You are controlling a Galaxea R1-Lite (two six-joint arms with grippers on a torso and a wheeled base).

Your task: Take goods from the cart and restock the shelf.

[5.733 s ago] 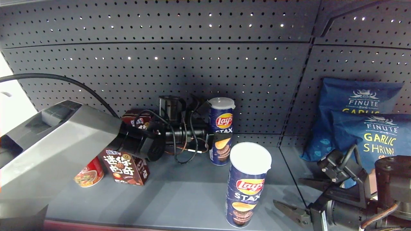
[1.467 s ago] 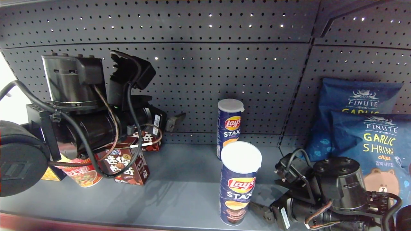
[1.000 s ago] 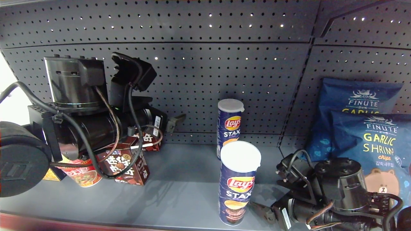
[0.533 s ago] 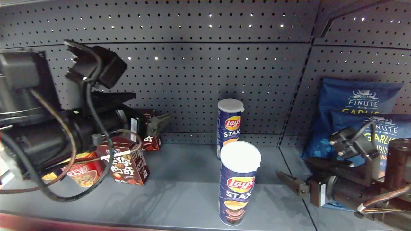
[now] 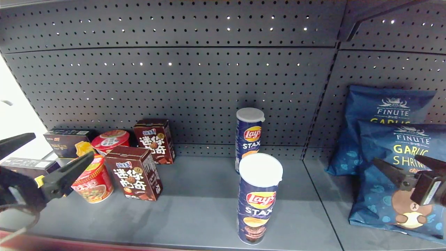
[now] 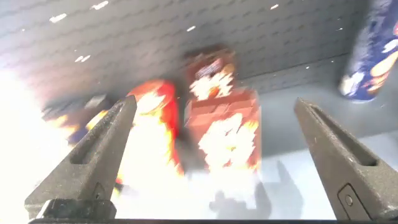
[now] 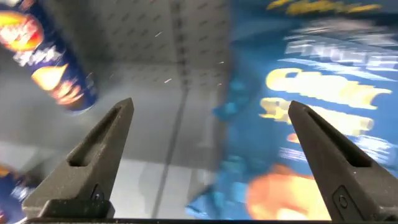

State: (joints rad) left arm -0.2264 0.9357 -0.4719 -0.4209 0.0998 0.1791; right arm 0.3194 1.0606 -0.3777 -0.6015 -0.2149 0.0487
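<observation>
Hovering at the shelf (image 5: 202,212) front, left hand (image 5: 62,144) spread and empty, cup (image 5: 93,181) and box (image 5: 134,172) just beyond it, right hand (image 5: 395,158) spread and empty before the blue bags (image 5: 386,111), two cans (image 5: 259,198) standing on the shelf between both hands.

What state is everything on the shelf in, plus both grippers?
Left gripper: open, empty.
Right gripper: open, empty.
Front chip can: upright, lid on.
Back chip can: upright, lid on.
Front brown box: upright, closed.
Back brown box: upright, closed.
Front noodle cup: upright.
Back noodle cup: upright, lid on.
Back chip bag: leaning on the back panel.
Front chip bag: reclined before it.
</observation>
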